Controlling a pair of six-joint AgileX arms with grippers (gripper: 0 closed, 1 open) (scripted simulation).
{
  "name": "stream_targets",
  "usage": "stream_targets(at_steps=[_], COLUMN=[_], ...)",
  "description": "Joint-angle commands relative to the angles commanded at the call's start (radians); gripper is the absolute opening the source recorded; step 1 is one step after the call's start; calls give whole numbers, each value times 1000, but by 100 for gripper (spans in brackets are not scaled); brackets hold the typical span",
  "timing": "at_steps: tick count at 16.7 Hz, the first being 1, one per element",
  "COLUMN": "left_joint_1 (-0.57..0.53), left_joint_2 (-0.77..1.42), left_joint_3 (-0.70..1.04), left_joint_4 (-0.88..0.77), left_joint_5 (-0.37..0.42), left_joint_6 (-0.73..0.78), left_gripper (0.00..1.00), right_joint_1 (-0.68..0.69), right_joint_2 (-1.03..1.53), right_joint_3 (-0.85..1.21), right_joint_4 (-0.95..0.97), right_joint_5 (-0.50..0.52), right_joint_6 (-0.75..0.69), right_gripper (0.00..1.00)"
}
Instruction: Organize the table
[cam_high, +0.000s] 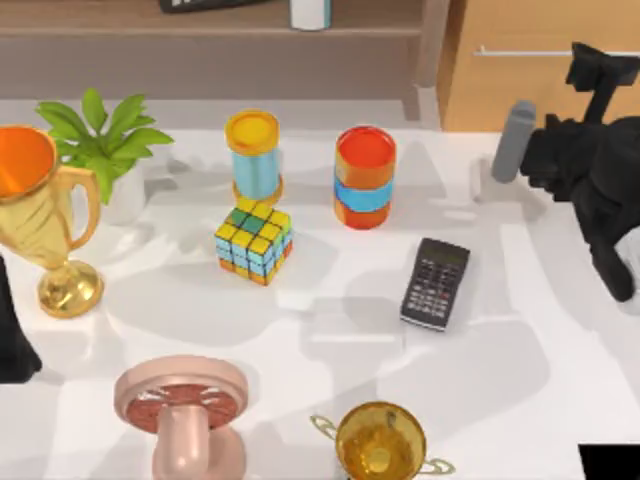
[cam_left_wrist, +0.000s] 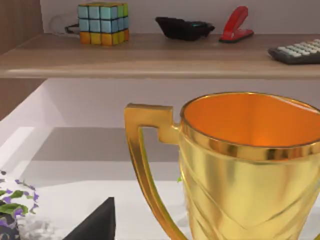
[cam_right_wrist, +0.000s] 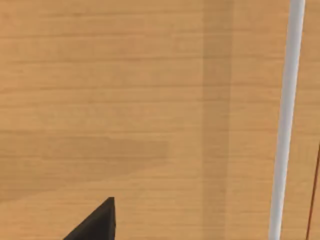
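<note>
My right arm (cam_high: 590, 190) is raised at the far right, facing the light-wood drawer unit (cam_high: 540, 70) and its white handle (cam_right_wrist: 286, 120); I cannot tell its pincer's state. My left arm (cam_high: 12, 330) sits parked at the left edge, pincer state unclear. The white desk (cam_high: 330, 340) carries a gold trophy (cam_high: 40, 215) far left, a Rubik's cube (cam_high: 253, 241) centre, and a black calculator (cam_high: 436, 283) right of it.

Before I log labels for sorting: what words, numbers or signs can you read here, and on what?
None can be read.
Black calculator on the table: key marks too small.
Grey calculator on the shelf: key marks blurred.
</note>
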Motion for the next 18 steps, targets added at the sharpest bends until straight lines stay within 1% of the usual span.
stream_targets(at_steps=[3, 6, 9, 12, 15, 18], left_joint_1=[0, 0, 0, 0, 0, 0], left_joint_2=[0, 0, 0, 0, 0, 0], left_joint_3=[0, 0, 0, 0, 0, 0], left_joint_4=[0, 0, 0, 0, 0, 0], left_joint_5=[0, 0, 0, 0, 0, 0], left_joint_6=[0, 0, 0, 0, 0, 0], left_gripper=[100, 100, 100, 100, 100, 100], right_joint_1=[93, 218, 336, 422, 473, 498], right_joint_2=[-56, -109, -128, -103, -45, 27], right_joint_3=[27, 83, 185, 329, 496, 660], right_joint_4=[-30, -94, -189, -305, -430, -546], right_joint_5=[50, 121, 203, 289, 370, 440], right_joint_6=[120, 307, 538, 789, 1034, 1248], right_gripper=[100, 100, 100, 100, 100, 100])
